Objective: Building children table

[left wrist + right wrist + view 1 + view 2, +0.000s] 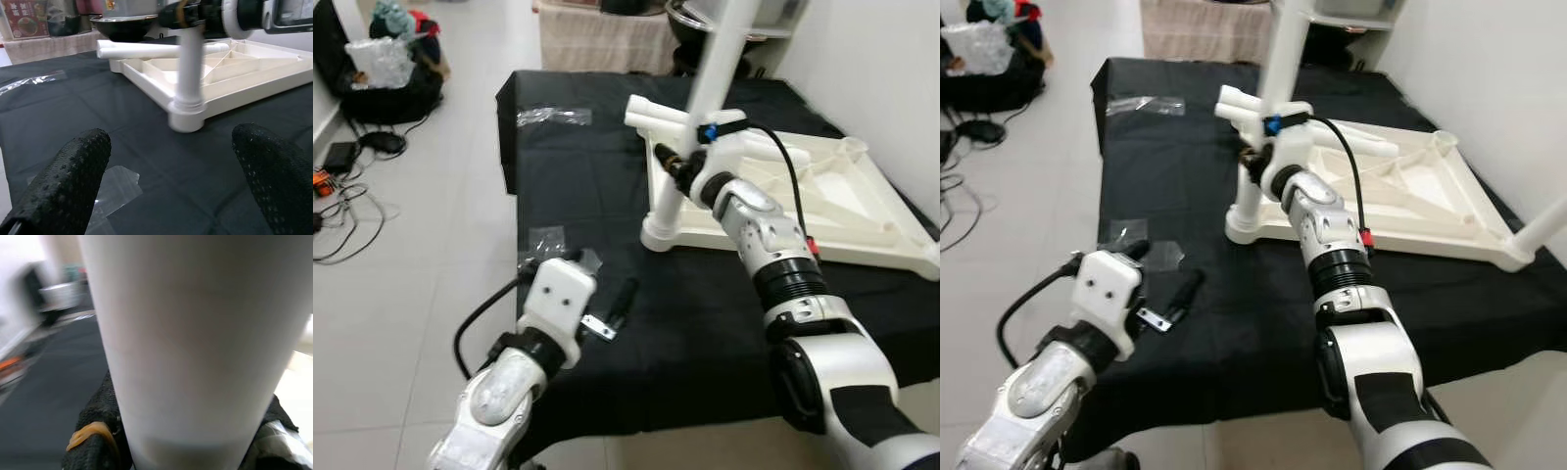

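**Leg held upright at the corner socket**

On the black-draped table (607, 196), seen from the left eye, the white tabletop (862, 211) lies upside down, ribs up, so its corner sockets face the robot. A white table leg (690, 127) stands upright in the near corner socket (661, 235), and the right gripper (674, 164) is clamped around it partway up, likely to keep it plumb while it is seated or twisted home. Two spare legs (651, 113) lie on the tabletop's far corner, within reach for later. The left gripper (607, 308) hovers over the cloth, near a clear plastic bag (546, 240).

From the right eye, the same layout holds; another leg (1542, 230) juts up at the tabletop's right corner.

Along the left wrist, the two black fingertips (73, 166) stand wide apart with nothing between them, aimed at the socket as if ready to steady the base.

Along the right wrist, the leg looms close and the black pads (100, 406) press it from both sides.
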Tool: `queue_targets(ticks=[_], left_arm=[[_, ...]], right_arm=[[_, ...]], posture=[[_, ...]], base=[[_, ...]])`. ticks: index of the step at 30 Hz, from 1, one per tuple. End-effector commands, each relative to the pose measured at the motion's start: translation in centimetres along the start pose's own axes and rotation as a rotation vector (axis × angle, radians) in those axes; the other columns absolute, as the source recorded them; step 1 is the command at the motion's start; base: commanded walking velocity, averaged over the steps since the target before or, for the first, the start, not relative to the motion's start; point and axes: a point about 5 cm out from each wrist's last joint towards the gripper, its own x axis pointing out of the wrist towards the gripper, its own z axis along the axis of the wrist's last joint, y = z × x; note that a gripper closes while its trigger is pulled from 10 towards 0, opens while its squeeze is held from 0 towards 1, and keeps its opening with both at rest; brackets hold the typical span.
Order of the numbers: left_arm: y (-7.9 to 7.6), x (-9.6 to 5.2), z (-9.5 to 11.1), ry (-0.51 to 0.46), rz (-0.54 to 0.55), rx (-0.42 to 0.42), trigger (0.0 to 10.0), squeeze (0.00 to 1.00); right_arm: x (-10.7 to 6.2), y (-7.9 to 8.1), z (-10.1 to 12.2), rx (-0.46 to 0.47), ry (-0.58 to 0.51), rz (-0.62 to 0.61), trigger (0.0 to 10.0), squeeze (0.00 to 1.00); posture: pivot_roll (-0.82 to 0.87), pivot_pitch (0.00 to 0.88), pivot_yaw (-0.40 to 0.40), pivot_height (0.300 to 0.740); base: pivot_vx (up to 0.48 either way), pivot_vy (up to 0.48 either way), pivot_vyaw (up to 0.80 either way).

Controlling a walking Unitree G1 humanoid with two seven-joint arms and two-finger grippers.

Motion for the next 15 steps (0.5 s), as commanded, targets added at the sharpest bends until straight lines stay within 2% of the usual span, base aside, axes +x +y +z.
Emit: queue_targets(ticks=[1,2,5,9,10,11,12,14,15], left_arm=[[-0.4,0.1,-0.3,0.007,-0.018,-0.010,10.0,0.00],[-0.4,0.1,-0.3,0.007,-0.018,-0.010,10.0,0.00],[-0.4,0.1,-0.3,0.007,-0.018,-0.008,10.0,0.00],[-0.4,0.1,-0.3,0.007,-0.018,-0.009,10.0,0.00],[-0.4,0.1,-0.3,0.007,-0.018,-0.009,10.0,0.00],[-0.4,0.1,-0.3,0.007,-0.017,-0.010,10.0,0.00],[-0.4,0.1,-0.3,0.007,-0.017,-0.010,10.0,0.00],[-0.4,0.1,-0.3,0.008,-0.016,-0.012,10.0,0.00],[-0.4,0.1,-0.3,0.009,-0.015,-0.012,10.0,0.00]], right_arm=[[-0.5,-2.1,-0.9,0.017,0.021,-0.155,0.0,0.00],[-0.5,-2.1,-0.9,0.017,0.021,-0.155,0.0,0.00],[-0.9,-1.8,-1.4,0.041,0.012,-0.305,0.0,0.00],[-0.9,-1.0,-1.7,0.050,0.018,-0.339,0.0,0.00],[-0.9,-0.4,-2.0,0.047,0.033,-0.363,0.0,0.00],[-0.8,0.5,-2.2,0.054,0.041,-0.352,10.0,0.00],[-0.8,0.5,-2.2,0.054,0.041,-0.352,10.0,0.00],[-0.6,2.1,-2.2,0.079,0.036,-0.301,10.0,0.00],[-0.5,2.6,-1.9,0.078,0.003,-0.266,10.0,1.00]], posture=[[0.10,0.109,-0.110,0.740],[0.10,0.109,-0.110,0.740],[0.10,0.108,-0.111,0.740],[0.10,0.108,-0.111,0.740],[0.09,0.112,-0.112,0.740],[0.09,0.114,-0.115,0.740],[0.09,0.114,-0.115,0.740],[0.09,0.116,-0.116,0.740],[0.09,0.118,-0.117,0.740]], base=[[0.000,0.000,0.00],[0.000,0.000,0.00],[0.000,0.000,0.00],[0.000,0.000,0.00],[0.000,0.000,0.00],[0.000,0.000,0.00],[0.000,0.000,0.00],[0.000,0.000,0.00],[0.000,0.000,0.00]])
